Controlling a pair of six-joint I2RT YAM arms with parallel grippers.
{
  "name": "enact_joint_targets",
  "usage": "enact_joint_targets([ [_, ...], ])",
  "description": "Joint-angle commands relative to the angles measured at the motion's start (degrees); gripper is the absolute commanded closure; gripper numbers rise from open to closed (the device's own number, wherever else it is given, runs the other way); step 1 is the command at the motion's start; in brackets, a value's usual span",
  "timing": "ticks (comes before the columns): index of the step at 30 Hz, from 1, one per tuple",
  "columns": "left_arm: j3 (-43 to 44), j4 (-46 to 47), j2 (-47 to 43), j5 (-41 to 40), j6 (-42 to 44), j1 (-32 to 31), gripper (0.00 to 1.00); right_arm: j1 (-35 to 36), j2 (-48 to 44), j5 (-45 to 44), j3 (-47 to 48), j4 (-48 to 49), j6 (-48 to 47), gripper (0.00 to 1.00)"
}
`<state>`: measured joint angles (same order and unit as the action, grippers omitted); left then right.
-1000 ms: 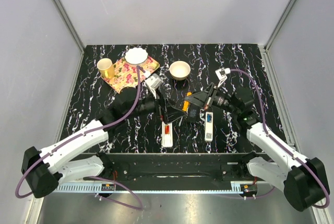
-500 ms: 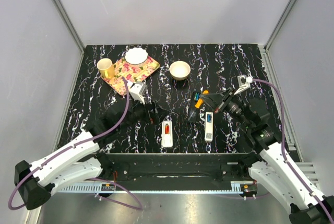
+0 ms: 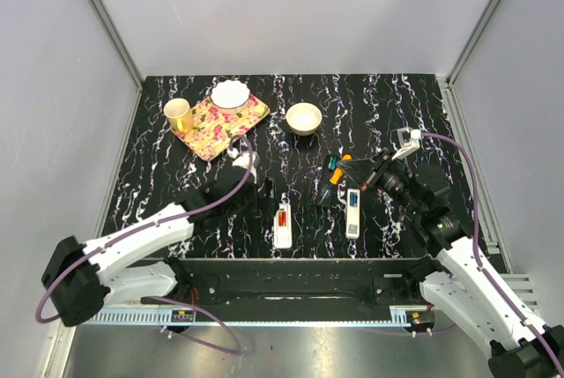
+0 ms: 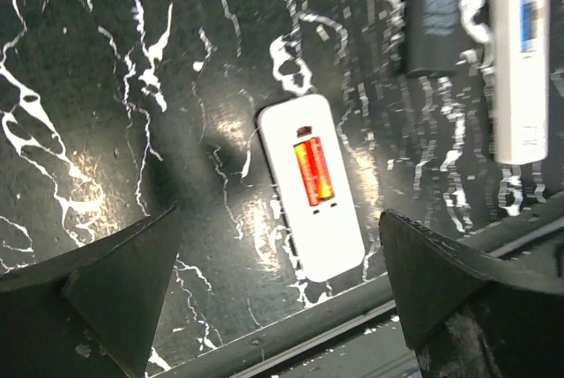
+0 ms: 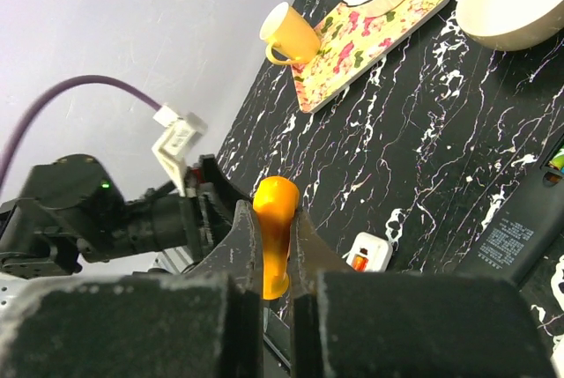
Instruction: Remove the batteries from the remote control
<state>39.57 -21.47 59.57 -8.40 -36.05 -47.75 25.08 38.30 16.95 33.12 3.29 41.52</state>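
A white remote control lies face down near the front edge, with a red and orange battery in its open bay. My left gripper hovers just left of it and stands open with nothing between its fingers. A second white remote holds a blue battery. A black remote lies between the two white ones, with a small blue and green thing at its far end. My right gripper is shut on a stubby orange piece, raised above the table.
At the back left a floral tray carries a white dish, and a yellow mug stands at its corner. A cream bowl sits at the back centre. A black rail runs along the table's front edge.
A second ago both grippers met over the remotes. The right gripper has drawn back to the right with the orange piece. The left arm pulled back left, then returned beside the white remote.
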Motion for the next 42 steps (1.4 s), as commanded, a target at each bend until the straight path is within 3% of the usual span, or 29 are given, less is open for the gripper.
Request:
enact_joint_targets([
  [1, 5.16, -6.02, 7.91, -4.43, -3.23, -1.64, 0.01, 0.23, -0.43, -1.13, 0.27, 0.84, -0.91, 1.0],
  [8, 11.58, -7.79, 22.15, -6.19, -4.55, -8.23, 0.02, 0.14, 0.37, -0.87, 0.45, 0.31, -1.17, 1.0],
  [14, 14.57, -7.44, 28.83, -6.01, -4.46, -11.4, 0.14, 0.23, 0.63, -0.87, 0.45, 0.4, -1.35, 1.0],
  [23, 14.22, -7.53, 33.5, -6.45, -3.06, -12.63, 0.43, 0.14, -0.07, -1.13, 0.54, 0.14, -1.53, 1.0],
  [26, 14.04, -7.53, 34.2, -7.24, -1.13, -12.72, 0.58, 0.14, -0.34, -1.39, 0.36, 0.14, -1.61, 1.0],
  [29, 14.22, -7.79, 34.12, -8.73, 0.72, -12.72, 0.65, 0.23, -0.51, -1.39, 0.19, 0.05, -1.61, 1.0],
  [33, 14.92, -6.65, 33.24, -6.9, 6.07, -12.72, 0.65, 0.14, -0.42, -1.39, 0.19, -0.21, -1.88, 1.0],
  [39, 17.29, -6.47, 31.4, -3.11, 19.42, -12.72, 0.56, 0.14, -0.77, -1.57, -0.25, -0.56, -2.05, 1.0],
  [41, 17.64, -6.83, 31.4, -2.85, 20.32, -12.63, 0.51, 0.14, -0.95, -1.83, -0.43, -0.56, -2.14, 1.0],
  [42, 17.64, -6.91, 31.48, -2.67, 20.76, -12.63, 0.39, 0.14, -1.04, -1.83, -0.52, -0.56, -2.14, 1.0],
])
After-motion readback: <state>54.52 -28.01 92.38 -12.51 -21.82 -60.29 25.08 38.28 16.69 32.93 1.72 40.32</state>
